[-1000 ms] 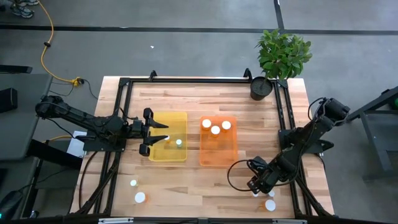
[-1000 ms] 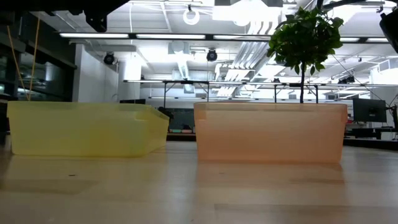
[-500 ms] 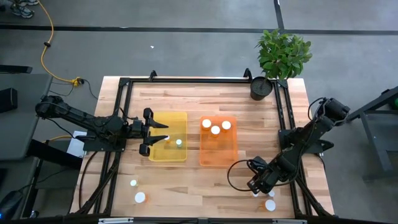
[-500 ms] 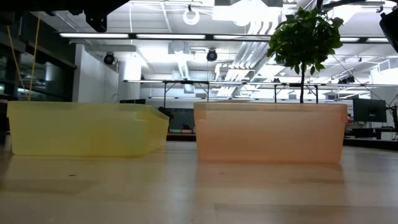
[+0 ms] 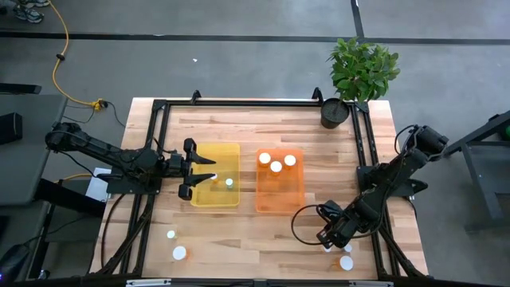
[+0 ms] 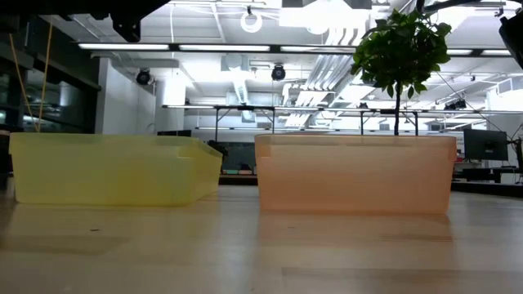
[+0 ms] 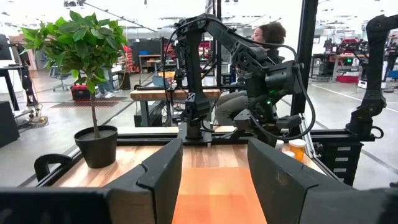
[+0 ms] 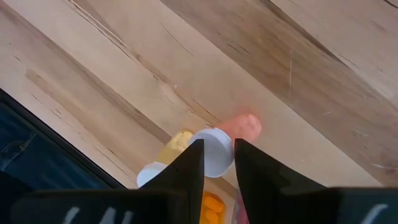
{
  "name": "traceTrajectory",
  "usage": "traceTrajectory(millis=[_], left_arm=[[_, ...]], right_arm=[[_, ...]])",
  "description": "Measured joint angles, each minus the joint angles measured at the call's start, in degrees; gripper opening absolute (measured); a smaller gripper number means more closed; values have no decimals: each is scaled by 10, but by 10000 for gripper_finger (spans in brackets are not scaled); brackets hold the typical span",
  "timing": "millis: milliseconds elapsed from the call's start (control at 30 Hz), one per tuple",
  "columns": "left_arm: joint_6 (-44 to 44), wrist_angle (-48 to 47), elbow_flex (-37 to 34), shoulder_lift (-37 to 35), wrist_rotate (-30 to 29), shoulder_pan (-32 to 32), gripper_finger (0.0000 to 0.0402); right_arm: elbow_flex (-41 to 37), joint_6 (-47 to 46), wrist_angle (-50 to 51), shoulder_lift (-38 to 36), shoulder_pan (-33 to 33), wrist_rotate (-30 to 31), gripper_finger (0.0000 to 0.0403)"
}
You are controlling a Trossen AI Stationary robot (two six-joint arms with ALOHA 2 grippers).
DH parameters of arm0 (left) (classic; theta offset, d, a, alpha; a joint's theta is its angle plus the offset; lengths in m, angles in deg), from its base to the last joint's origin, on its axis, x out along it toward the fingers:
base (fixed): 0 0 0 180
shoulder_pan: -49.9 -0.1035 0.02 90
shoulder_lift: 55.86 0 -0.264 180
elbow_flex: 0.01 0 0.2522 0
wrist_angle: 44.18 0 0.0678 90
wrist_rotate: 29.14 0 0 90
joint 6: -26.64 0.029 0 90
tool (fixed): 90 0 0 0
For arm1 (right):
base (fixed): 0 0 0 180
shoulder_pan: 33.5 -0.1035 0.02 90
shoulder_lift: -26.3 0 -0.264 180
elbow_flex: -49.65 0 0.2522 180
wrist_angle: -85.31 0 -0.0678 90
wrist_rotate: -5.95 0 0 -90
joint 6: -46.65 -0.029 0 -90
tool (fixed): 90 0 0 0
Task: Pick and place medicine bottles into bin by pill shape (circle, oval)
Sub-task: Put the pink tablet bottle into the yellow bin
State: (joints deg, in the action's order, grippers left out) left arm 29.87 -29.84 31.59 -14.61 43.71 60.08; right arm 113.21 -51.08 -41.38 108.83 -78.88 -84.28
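Observation:
My right gripper (image 5: 326, 237) is low over the near right of the table. A medicine bottle's white cap (image 8: 214, 155) shows between its fingertips, and the bottle stands on the wood. A second bottle (image 8: 149, 175) stands beside it; both show in the high view (image 5: 328, 249) (image 5: 347, 261). My left gripper (image 5: 209, 169) is open and empty, held level over the yellow bin (image 5: 215, 197), which holds two bottles (image 5: 229, 182). The orange bin (image 5: 279, 199) holds three bottles (image 5: 276, 166). Two more bottles (image 5: 180, 253) stand at the near left. My right gripper has the bottle's round white cap (image 8: 215, 144) between its two fingertips (image 8: 194, 163), one on each side. The fingers come from above, slanting down. The bottle is upright with its base on the table.
A black pot with a green plant (image 5: 335, 112) stands at the far right corner. Black frame rails (image 5: 255, 102) run along the table's far, left and right edges. In the left wrist view a person (image 7: 268, 32) sits beyond the table. Bare wood lies between the bins and the near edge.

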Motion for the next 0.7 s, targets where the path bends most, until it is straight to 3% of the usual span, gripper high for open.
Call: traceTrajectory(millis=[700], left_arm=[[0,0,0,0,0,0,169]], right_arm=[[0,30,21,0,0,0,78]])
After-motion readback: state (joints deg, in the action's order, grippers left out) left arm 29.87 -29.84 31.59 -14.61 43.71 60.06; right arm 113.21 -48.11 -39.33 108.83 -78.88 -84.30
